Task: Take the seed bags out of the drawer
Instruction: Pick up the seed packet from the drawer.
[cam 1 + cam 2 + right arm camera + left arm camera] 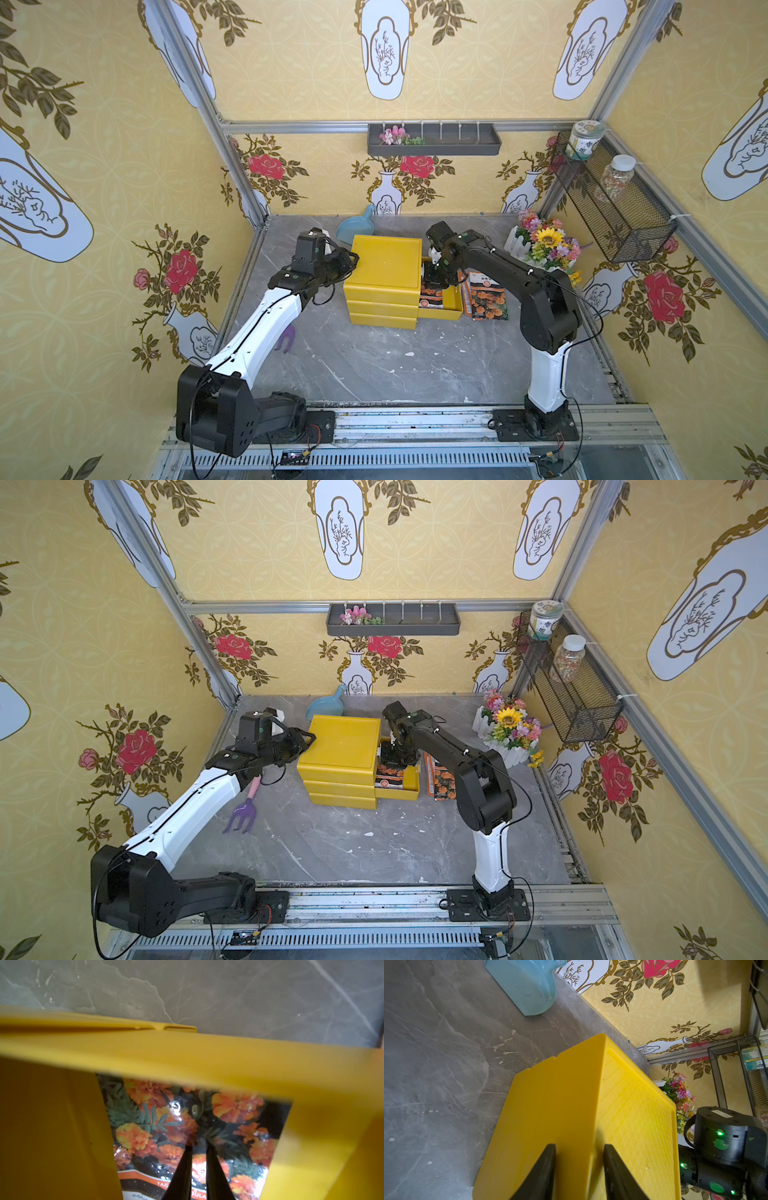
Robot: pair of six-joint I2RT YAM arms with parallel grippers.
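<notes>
A yellow cabinet (386,262) of stacked drawers stands mid-table, one drawer (453,301) pulled out to its right. A seed bag (430,297) with orange flowers lies inside it, filling the right wrist view (158,1126). My right gripper (197,1144) reaches down into the drawer, its fingers nearly together with their tips just above the bag's glossy front. A second seed bag (488,301) lies flat on the table just right of the drawer. My left gripper (579,1146) is part open astride the cabinet's upper left edge, one finger on the top and one on the side.
A blue scoop (355,228) lies behind the cabinet. A purple hand rake (243,812) lies beside the left arm. A flower box (544,245) stands at the back right, under a wire basket (615,208) with jars. A grey shelf (434,141) hangs on the back wall.
</notes>
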